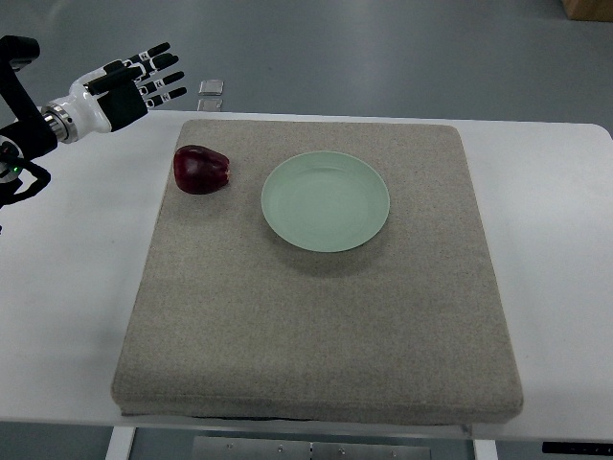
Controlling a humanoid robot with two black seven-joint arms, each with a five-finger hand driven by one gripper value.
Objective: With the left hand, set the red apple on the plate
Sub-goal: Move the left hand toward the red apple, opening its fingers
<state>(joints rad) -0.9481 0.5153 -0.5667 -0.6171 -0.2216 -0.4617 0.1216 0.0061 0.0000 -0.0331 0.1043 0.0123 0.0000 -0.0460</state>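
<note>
A dark red apple (200, 170) lies on the grey mat (316, 316), near its far left corner. Just to the right of the apple sits an empty pale green plate (326, 201). My left hand (144, 84) hovers up and to the left of the apple, past the mat's far left corner. Its fingers (165, 79) are stretched out and spread, holding nothing. A clear gap separates the hand from the apple.
The mat lies on a white table (67, 307). A small clear object (212, 88) rests on the floor beyond the table's far edge, close to the hand. A brown box corner (586, 8) shows at the top right.
</note>
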